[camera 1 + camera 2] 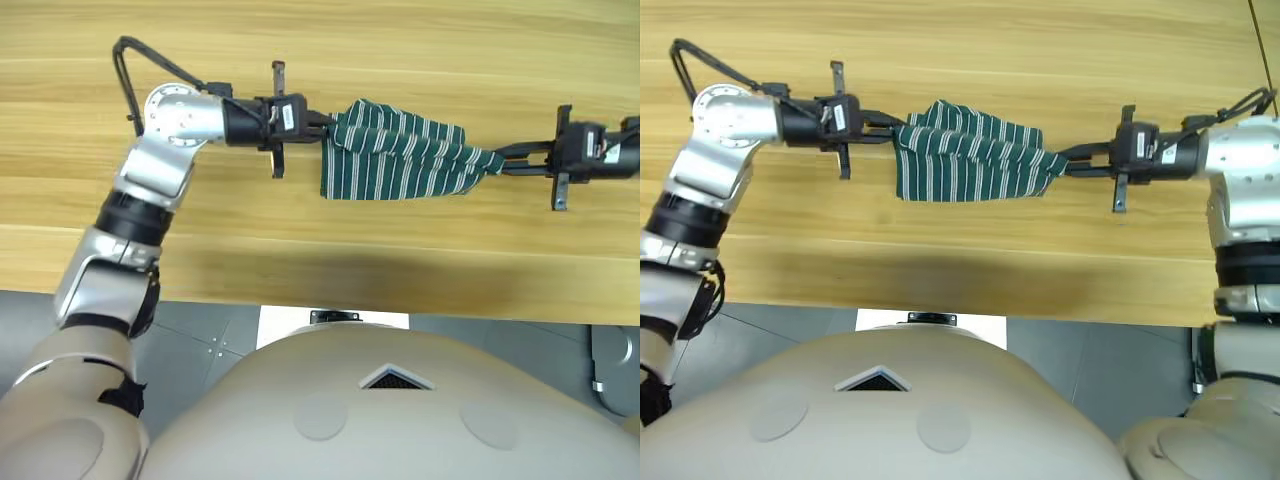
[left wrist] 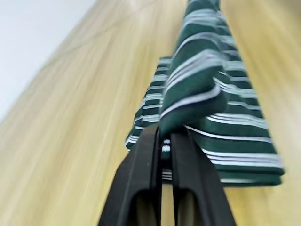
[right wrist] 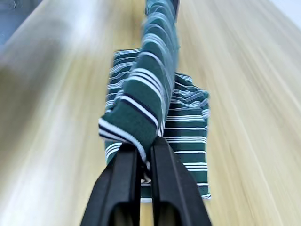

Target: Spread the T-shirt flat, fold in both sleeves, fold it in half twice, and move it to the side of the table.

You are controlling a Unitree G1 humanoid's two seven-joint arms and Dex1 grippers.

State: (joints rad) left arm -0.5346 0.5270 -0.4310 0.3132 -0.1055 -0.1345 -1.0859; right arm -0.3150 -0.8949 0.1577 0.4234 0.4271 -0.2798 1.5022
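A green T-shirt (image 1: 400, 155) with white stripes hangs bunched between my two grippers above the wooden table (image 1: 300, 230). My left gripper (image 1: 325, 125) is shut on the shirt's left end, and the black fingers (image 2: 155, 165) pinch a rolled fold of the T-shirt (image 2: 207, 89). On the other side, my right gripper (image 1: 1065, 160) is shut on the right end, its fingers (image 3: 124, 174) clamping a striped edge of the T-shirt (image 3: 150, 99). The lower part of the cloth droops onto the table.
The table's front edge (image 1: 320, 310) runs just below the arms, with grey floor (image 1: 200, 335) beyond it. Bare wood lies on all sides of the shirt.
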